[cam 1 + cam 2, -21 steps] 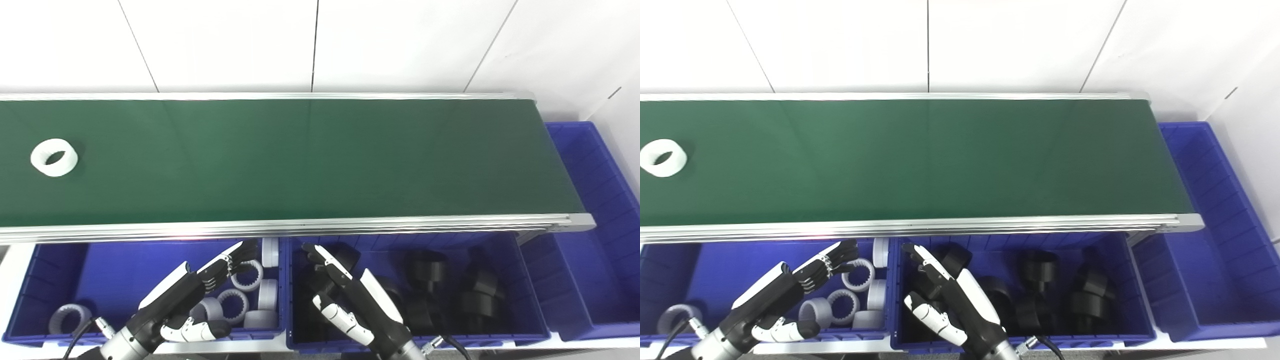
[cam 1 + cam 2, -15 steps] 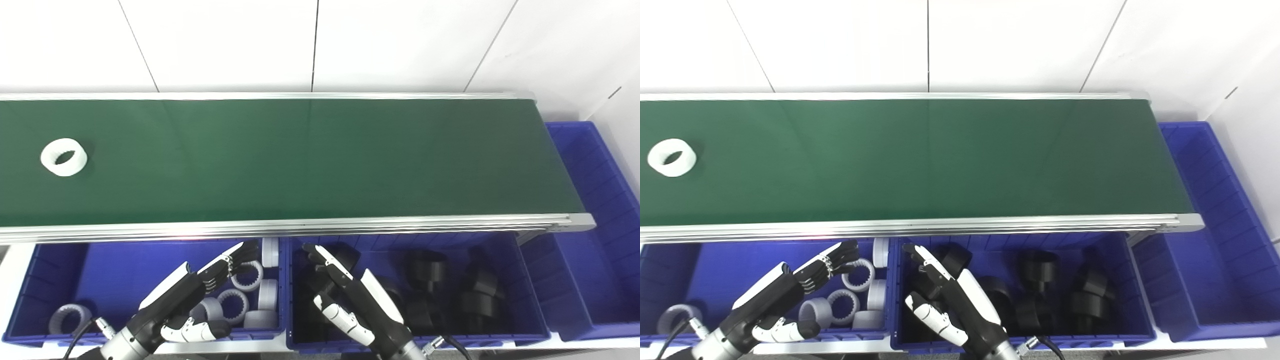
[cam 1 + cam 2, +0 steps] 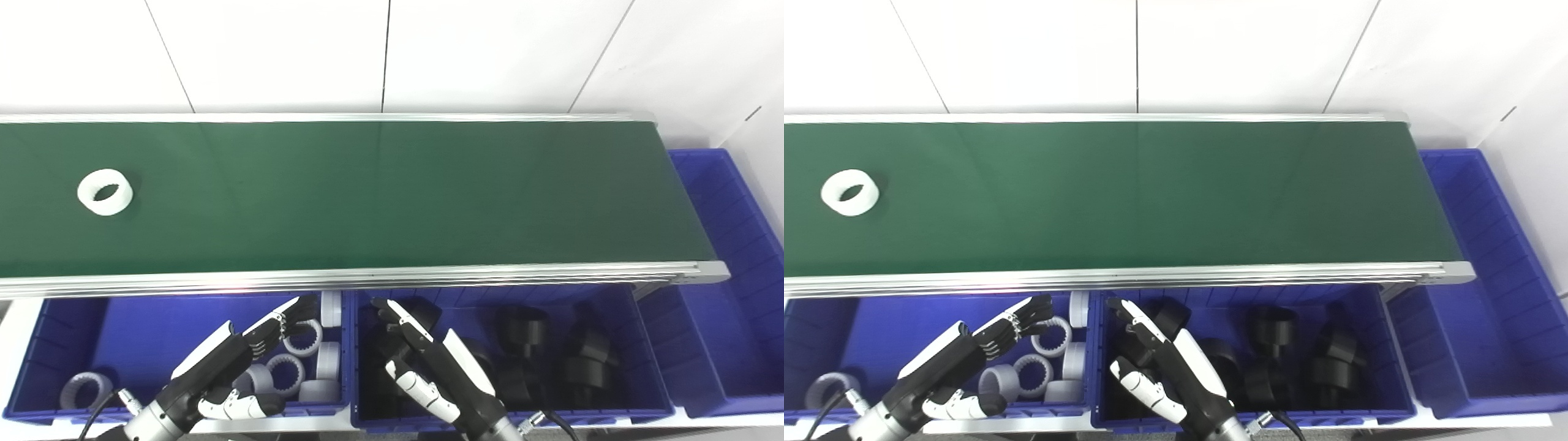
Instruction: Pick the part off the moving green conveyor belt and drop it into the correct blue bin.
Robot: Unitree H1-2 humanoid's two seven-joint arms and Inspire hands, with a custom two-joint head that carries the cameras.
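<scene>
A white ring part [image 3: 105, 192] lies on the green conveyor belt [image 3: 392, 196] at its far left. My left hand [image 3: 236, 361] is open and empty, hovering over the left blue bin [image 3: 122, 331], which holds several white rings. My right hand [image 3: 429, 367] is open and empty over the middle blue bin [image 3: 637, 343], which holds several black parts. Both hands are below the belt's near rail, far from the ring.
A third blue bin [image 3: 729, 245] stands at the belt's right end. The belt's aluminium rail [image 3: 367, 278] runs between the bins and the belt. A white panelled wall [image 3: 392, 55] rises behind.
The white ring has travelled to the right along the belt. Both hands stay where they were.
</scene>
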